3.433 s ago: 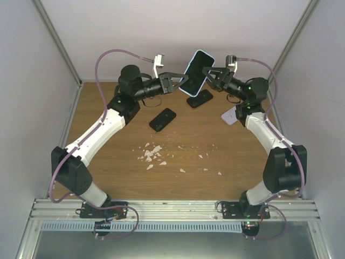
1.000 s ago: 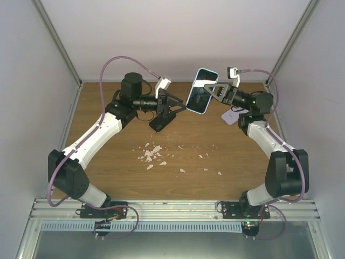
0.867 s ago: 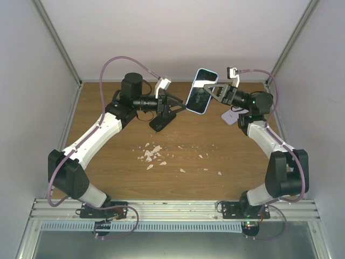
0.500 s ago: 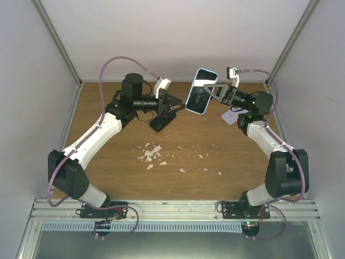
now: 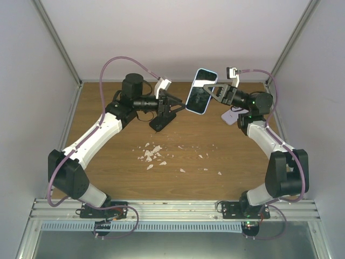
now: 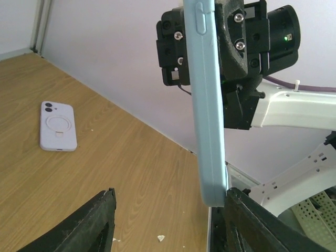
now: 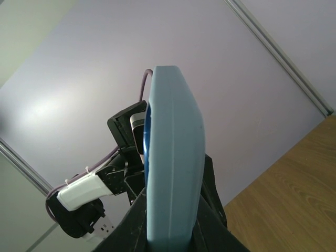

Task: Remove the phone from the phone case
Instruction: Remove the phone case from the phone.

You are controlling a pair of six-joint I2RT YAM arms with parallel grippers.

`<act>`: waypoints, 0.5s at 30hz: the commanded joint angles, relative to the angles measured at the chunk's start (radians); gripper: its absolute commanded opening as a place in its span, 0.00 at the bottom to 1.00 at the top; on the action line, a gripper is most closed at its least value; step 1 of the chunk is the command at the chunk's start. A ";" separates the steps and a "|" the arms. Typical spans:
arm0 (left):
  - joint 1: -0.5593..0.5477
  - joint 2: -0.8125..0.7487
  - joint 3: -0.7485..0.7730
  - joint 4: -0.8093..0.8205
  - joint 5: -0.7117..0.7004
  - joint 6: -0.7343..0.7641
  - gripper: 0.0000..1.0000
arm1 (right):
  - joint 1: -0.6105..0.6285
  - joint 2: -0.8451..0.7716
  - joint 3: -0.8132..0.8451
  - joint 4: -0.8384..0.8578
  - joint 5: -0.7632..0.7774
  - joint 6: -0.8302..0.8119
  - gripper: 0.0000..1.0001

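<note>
Wood tabletop (image 5: 226, 162), pale walls (image 5: 178, 32); cased phone (image 5: 198, 101) in right gripper (image 5: 202, 89), left gripper (image 5: 179, 104) wide.

- The top view is bright and even, lit from overhead; the pale walls (image 5: 172, 32) show no hot spots.
- Shadows on the tabletop (image 5: 188, 178) are faint and soft-edged, lying close under the arms.
- The phone (image 5: 198, 98) has a bright white reflection on its screen.
- The enclosure posts (image 5: 54, 38) splay outward toward the corners, a wide-lens stretch.
- In the left wrist view the phone case (image 6: 207, 105) is sharp, while the left hand's fingers (image 6: 89, 231) are dark and slightly soft.
- In the right wrist view a broad glow whitens the wall at left. The case edge looks close and a little soft, and the right hand's fingers (image 7: 212, 226) are nearly black.
</note>
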 commanded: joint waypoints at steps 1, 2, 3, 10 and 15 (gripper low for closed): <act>-0.010 -0.003 -0.021 0.072 0.065 -0.018 0.57 | 0.015 -0.043 0.011 0.034 0.027 -0.013 0.00; -0.013 -0.005 -0.022 0.072 0.069 -0.019 0.57 | 0.015 -0.042 0.010 0.034 0.028 -0.013 0.00; -0.014 -0.006 -0.022 0.072 0.069 -0.019 0.57 | 0.015 -0.043 0.011 0.034 0.027 -0.014 0.00; -0.011 0.002 -0.018 0.043 0.007 -0.004 0.53 | 0.015 -0.045 0.011 0.051 0.027 -0.004 0.00; 0.002 0.007 -0.027 0.020 -0.053 0.006 0.49 | 0.015 -0.047 0.012 0.090 0.026 0.030 0.00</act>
